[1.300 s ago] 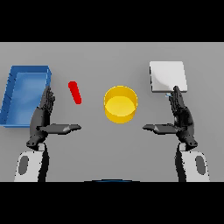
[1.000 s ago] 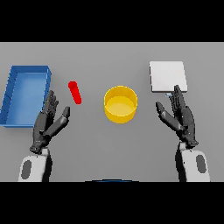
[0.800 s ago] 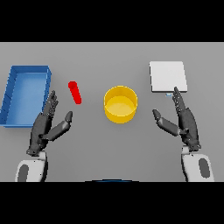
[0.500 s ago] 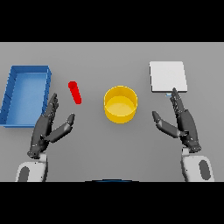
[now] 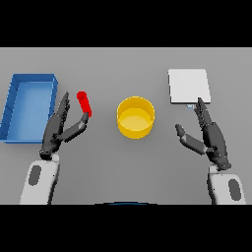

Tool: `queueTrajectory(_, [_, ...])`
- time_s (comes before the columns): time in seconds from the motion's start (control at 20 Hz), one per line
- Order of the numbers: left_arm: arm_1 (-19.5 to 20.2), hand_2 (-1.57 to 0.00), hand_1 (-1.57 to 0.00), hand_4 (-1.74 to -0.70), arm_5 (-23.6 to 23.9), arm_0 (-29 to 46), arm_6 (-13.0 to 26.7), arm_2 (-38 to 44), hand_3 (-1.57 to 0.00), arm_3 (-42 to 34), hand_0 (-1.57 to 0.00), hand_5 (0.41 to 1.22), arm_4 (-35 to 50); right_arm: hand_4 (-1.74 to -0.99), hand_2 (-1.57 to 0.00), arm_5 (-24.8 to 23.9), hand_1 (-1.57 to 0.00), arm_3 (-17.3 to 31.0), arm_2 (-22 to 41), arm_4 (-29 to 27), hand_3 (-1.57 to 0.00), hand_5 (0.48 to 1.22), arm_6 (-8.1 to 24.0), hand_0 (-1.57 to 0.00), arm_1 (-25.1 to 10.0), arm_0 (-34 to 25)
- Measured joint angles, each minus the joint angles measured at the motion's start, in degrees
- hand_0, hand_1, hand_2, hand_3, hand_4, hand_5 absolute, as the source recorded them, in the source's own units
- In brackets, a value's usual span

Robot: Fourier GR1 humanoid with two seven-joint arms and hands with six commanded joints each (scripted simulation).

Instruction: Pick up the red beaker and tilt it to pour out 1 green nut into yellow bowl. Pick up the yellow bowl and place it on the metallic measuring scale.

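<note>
Red beaker (image 5: 84,104) stands upright on the grey table (image 5: 126,69) as a small, smooth cylinder, seeming to slant only because of the camera's angle, with its upper end toward the far left and its lower end toward the near right. It sits just off the tips of the left hand (image 5: 58,130), between that hand and the yellow bowl (image 5: 135,116). The left thumb (image 5: 78,125) reaches up toward the beaker's lower end — close to it, though whether it touches cannot be told from this angle. The left fingers (image 5: 61,113) are straight and spread, pointing away from the robot, beside the beaker on its left and not wrapped around it; the hand holds nothing.

The yellow bowl stands upright near the table's middle, round, with a plain wall and a paler yellow floor inside; no nut can be made out in it. It is well apart from both hands.

The right hand (image 5: 210,139) shows at the right, palm turned inward, its fingers extended and loosely parted with the thumb angled out toward the bowl — open, gripping nothing. Its longest fingertip ends just at the near edge of the metallic measuring scale (image 5: 189,86), a flat, pale grey square plate with a small marking on its near side; contact cannot be judged.

A blue tray (image 5: 12,101) with low walls, rectangular and open-topped, lies at the far left, beside the left hand.
</note>
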Motion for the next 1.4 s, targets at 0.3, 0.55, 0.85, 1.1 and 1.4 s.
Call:
queueTrajectory(0.3, [-0.97, 0.00, 0.00, -1.23, 1.15, -8.64, -4.97, 2.46, 0.00, 11.77, 0.00, 0.635, 0.03, -1.303, 0.00, -0.73, 0.00, 0.42, 0.05, 0.91, 0.00, 0.631, 0.68, 0.00, 0.13, -0.56])
queueTrajectory(0.55, [-0.90, 0.00, 0.00, -1.23, 3.59, -15.40, -4.98, 3.13, 0.00, 19.73, 0.00, 0.647, -2.55, -1.300, 0.00, -0.85, 0.00, 0.46, -0.18, 1.07, 0.00, 0.638, 0.38, 0.00, -0.15, -0.59])
queueTrajectory(0.85, [-2.01, 0.00, 0.00, -1.33, 3.94, -19.77, -11.65, 5.05, 0.00, 27.84, 0.00, 0.709, -1.68, -1.303, 0.00, -1.70, 0.00, 0.95, 0.16, 2.14, 0.00, 0.646, 0.80, 0.00, 0.28, -1.01])
queueTrajectory(1.1, [-3.50, -0.76, -0.76, -1.42, 6.15, -22.03, -13.29, 7.71, -0.65, 31.17, -0.78, 0.873, 0.10, -1.292, 0.00, -1.82, 0.00, -0.12, 0.44, 1.78, 0.00, 0.646, 1.41, 0.00, 0.91, -0.72])
queueTrajectory(1.4, [-3.72, -1.36, -1.36, -1.62, 7.17, -24.33, -16.00, 8.68, -1.18, 34.23, -1.36, 1.130, 0.54, -1.290, 0.00, -1.85, 0.00, 0.10, 0.22, 1.82, 0.00, 0.649, 1.88, 0.00, 0.68, -0.50])
